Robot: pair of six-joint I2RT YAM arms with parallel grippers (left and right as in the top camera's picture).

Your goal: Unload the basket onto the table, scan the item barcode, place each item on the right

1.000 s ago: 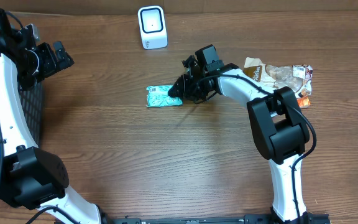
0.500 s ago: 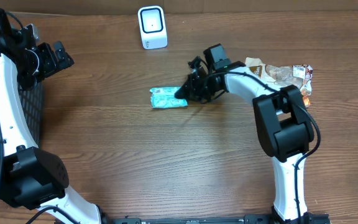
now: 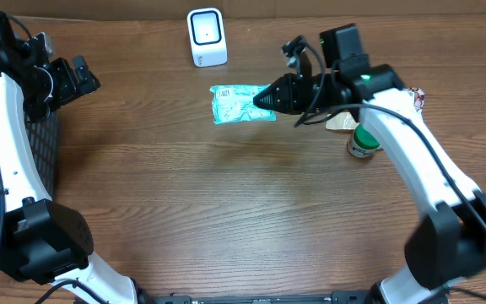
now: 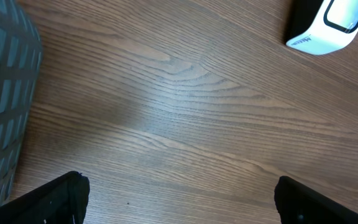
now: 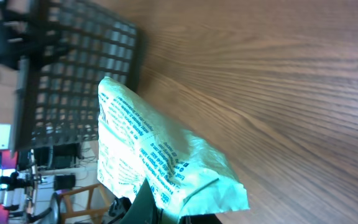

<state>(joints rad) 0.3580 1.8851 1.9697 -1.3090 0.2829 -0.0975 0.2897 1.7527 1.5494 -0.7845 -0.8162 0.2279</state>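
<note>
**Right hand** [image 3: 268,99]: clenched on one short end of the mint-green crinkled plastic packet [image 3: 241,104]. In the wrist view the film is pinched between the fingertips [image 5: 143,202], with a printed face turned toward that camera.

**Change noted:** a second ago the packet lay flat on the brown wooden tabletop [image 3: 226,211], with the hand at its end and the jaws not fully closed. Half a second ago it was gripped but still low. It now hangs clear of the tabletop, projecting straight ahead of the fingertips. It has been carried toward the white box-shaped barcode scanner [image 3: 207,36]. The arm's rise has also uncovered a small green-topped round tub [image 3: 363,142], below and behind the hand.

**Position:** the scanner stands ahead of the hand, off to one side of the packet's far end. It is near the packet but not touching it. Which face carries the barcode cannot be told.

**Left hand** [image 3: 81,76]: released, fingers spread wide and holding nothing. It is beside the black wire-mesh basket [image 3: 45,152], well apart from the packet.

**Assessment:** the pick-up appears complete and presentation to the scanner is the step in hand. The next move likely calls for turning the barcode face toward the scanner window. The grip is at the very edge of limp film, so drooping or slipping is the main risk.
</note>
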